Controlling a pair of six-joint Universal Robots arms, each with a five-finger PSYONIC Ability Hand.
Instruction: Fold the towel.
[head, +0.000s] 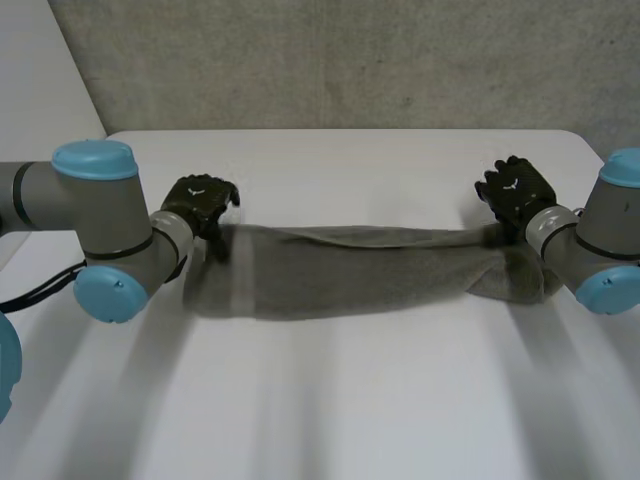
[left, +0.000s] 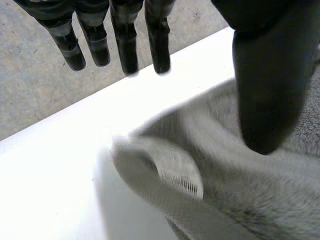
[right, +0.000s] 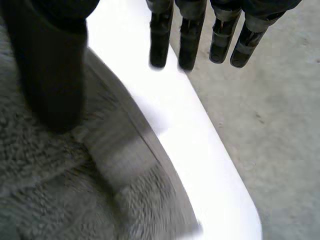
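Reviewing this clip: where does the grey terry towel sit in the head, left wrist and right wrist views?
Head view: the grey terry towel lies as a long band across the white table, with the left robot hand and right robot hand at its ends.
Left wrist view: its bunched end lies beside the thumb.
Right wrist view: its end lies beside the thumb.
Shared landmark: the table's far edge.

a white table (head: 330, 410) was noted; a grey towel (head: 340, 275) was found laid across it as one long, narrow band.
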